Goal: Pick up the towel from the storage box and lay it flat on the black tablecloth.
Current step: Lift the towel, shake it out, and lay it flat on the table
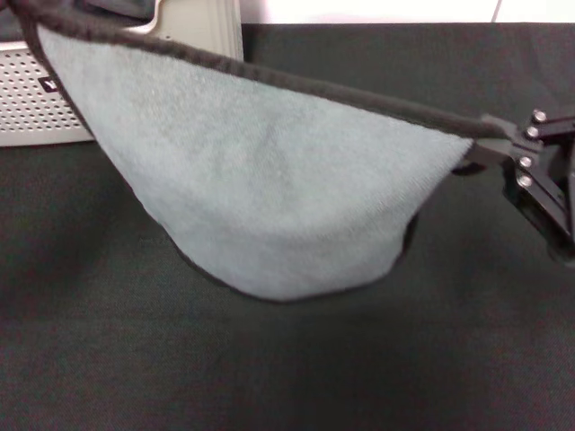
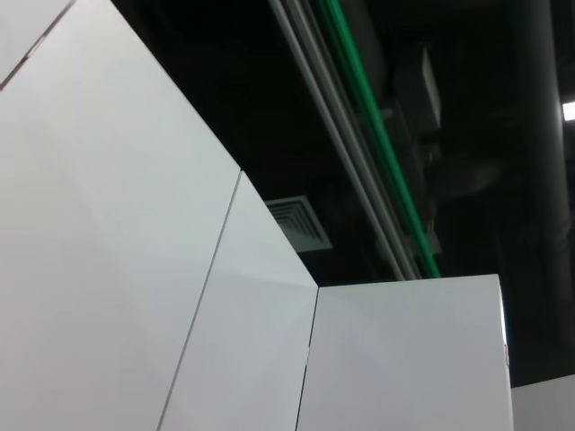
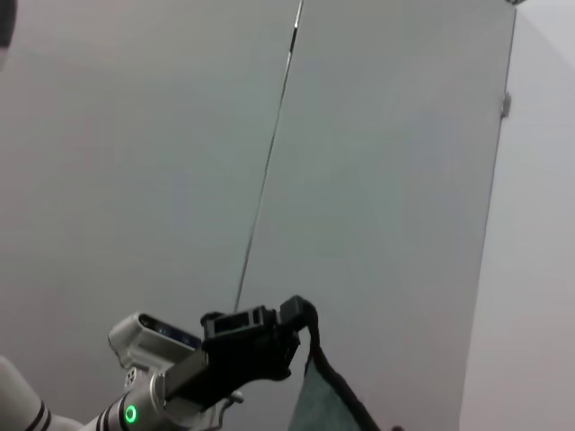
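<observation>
A: What do the grippers have?

B: The right gripper (image 1: 481, 145) pinches one top corner of the towel (image 1: 260, 189); the left gripper (image 3: 301, 316) clamps the other.

A: Where does the towel sit?

B: Stretched between them, sagging above the black tablecloth (image 1: 287, 377). The storage box (image 1: 36, 99) stands at the far left corner.

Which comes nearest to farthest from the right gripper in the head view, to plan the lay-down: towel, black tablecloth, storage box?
1. The towel, clamped in the right gripper.
2. The black tablecloth, spread below.
3. The storage box, far left.
</observation>
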